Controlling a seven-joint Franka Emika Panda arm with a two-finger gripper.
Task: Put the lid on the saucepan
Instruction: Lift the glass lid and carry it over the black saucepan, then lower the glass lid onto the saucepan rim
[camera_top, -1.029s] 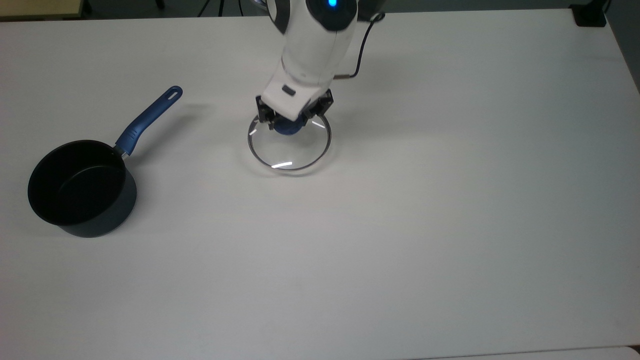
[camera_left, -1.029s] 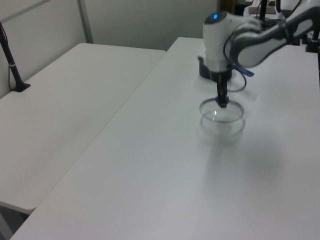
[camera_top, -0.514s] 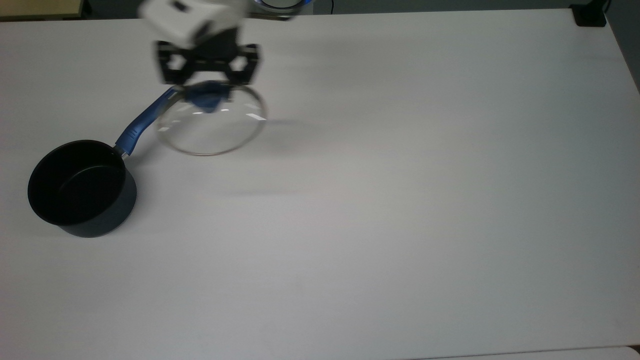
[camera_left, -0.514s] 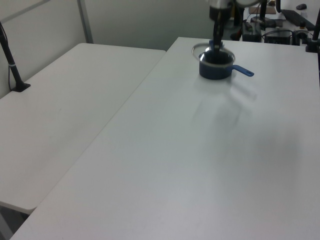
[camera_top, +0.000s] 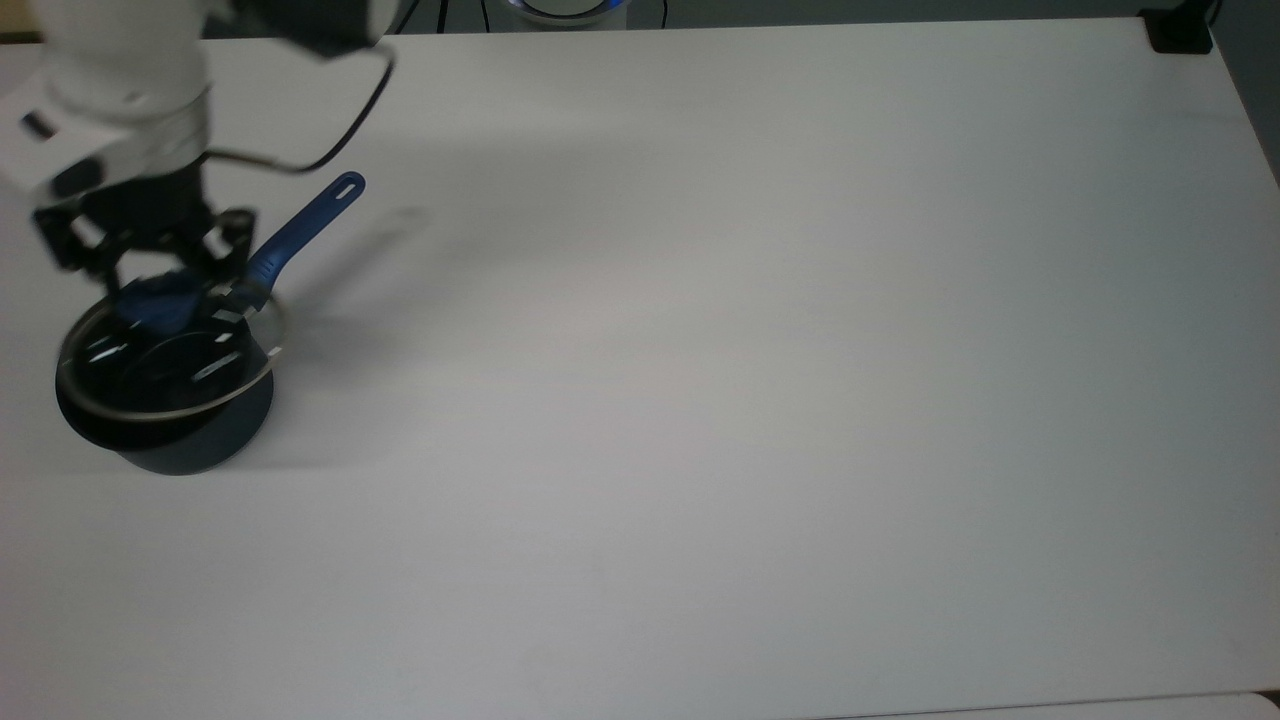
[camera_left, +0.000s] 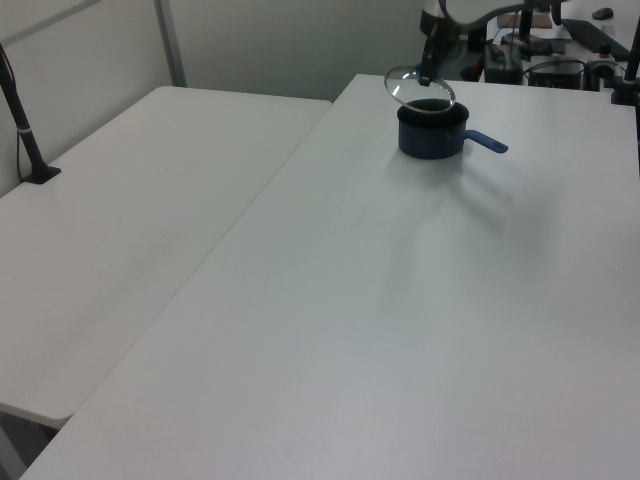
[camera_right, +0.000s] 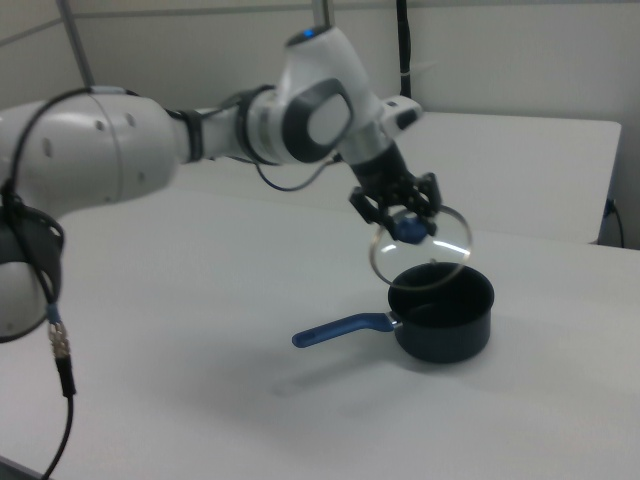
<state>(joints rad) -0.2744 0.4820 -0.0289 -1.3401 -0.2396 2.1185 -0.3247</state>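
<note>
**Lid carried across to the pan, still airborne**

Since a second ago the arm has swung from the table's middle, where the lid lay flat, over to the pan at the top view's 9 o'clock edge, lifting the lid on the way.

The gripper (camera_top: 150, 285) is closed on the lid's blue knob (camera_right: 409, 229), a finger on each side of it. Holding by the knob leaves the rim free all round, which seating will need. The lid (camera_top: 175, 365) hangs tilted: in the right view it leans moderately from level, its glass facing the camera, with its low edge just above the pan's mouth and not resting on it. In the top view its rim overlaps the pan's opening but sits shifted toward 1 o'clock, over the root of the handle (camera_top: 300, 230).

The pan (camera_right: 445, 315) stands upright on the table (camera_top: 750, 350), handle pointing to 1 o'clock in the top view.

By my judgement the lid must be levelled, centred and lowered before release; let go tilted, it could slide off.
</note>
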